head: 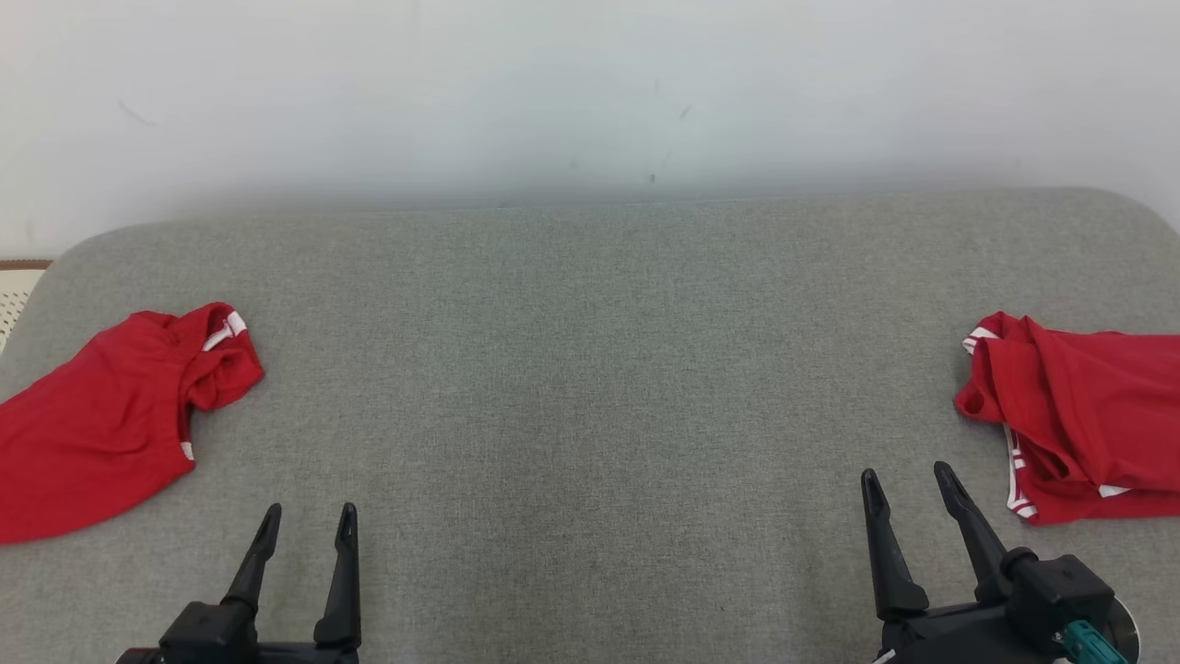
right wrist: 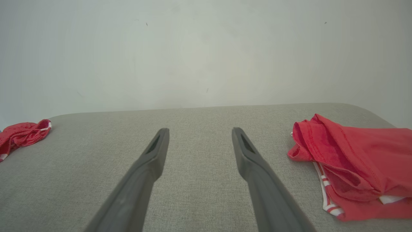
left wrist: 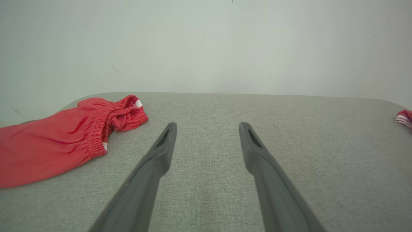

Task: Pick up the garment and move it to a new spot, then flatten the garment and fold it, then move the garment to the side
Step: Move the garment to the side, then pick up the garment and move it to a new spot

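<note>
My left gripper (head: 311,509) stands at the near left, fingers spread wide, with nothing between them. My right gripper (head: 905,472) stands at the near right, equally spread and empty. Both are over the grey padded surface (head: 590,369), clear of any cloth. The left red garment (head: 101,415) lies at the left edge, mostly flat, its white-trimmed end bunched toward the middle. The right red garment (head: 1079,415) lies crumpled at the right edge, white stripes along its near side, near my right fingers but apart from them. A pale wall (head: 590,92) stands behind the far edge.
</note>
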Motion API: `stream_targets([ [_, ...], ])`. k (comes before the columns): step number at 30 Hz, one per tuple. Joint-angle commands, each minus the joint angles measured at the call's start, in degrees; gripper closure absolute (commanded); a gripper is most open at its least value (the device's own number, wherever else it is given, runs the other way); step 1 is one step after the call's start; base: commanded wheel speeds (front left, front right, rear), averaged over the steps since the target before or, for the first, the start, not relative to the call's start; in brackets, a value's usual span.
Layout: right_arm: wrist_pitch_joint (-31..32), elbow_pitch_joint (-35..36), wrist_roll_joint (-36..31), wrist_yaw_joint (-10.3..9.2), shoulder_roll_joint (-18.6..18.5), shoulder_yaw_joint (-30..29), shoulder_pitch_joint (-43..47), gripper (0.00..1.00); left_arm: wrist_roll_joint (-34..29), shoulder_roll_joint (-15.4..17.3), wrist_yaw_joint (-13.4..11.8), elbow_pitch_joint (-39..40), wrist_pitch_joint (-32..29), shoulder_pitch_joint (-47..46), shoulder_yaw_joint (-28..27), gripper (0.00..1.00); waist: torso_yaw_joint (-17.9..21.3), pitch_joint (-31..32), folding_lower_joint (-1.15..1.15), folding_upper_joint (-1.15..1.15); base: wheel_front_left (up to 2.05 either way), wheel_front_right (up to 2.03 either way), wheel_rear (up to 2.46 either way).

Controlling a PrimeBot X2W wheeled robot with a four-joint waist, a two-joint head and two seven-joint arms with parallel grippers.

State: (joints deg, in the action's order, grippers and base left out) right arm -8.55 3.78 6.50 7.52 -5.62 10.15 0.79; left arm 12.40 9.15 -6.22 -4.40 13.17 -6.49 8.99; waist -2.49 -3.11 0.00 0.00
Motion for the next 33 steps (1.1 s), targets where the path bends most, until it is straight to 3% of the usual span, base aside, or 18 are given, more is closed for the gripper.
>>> stream_targets([
  [1, 0.1, 0.4, -0.2, -0.06, 0.3, 0.0, 0.8, 0.00, 0.5, 0.4, -0.4, -0.2, 0.2, -0.3, -0.3, 0.00, 0.1, 0.0, 0.00, 0.00, 0.00, 0.00, 0.00],
  [23, 0.3, 2.1, 0.0, -0.06, 1.1, -1.1, 1.7, 0.00, 1.3, 0.5, -0.9, -1.4, 0.4, -1.2, 0.5, 0.00, 0.0, 0.7, 0.00, 0.00, 0.00, 0.00, 0.00],
  [33, 1.3, 5.5, -0.3, -0.06, 1.1, -0.4, 3.3, 0.00, 1.9, 0.4, -1.9, -0.6, 0.8, -0.8, -0.1, 0.00, -9.5, 1.5, 0.00, 0.00, 0.00, 0.00, 0.00],
])
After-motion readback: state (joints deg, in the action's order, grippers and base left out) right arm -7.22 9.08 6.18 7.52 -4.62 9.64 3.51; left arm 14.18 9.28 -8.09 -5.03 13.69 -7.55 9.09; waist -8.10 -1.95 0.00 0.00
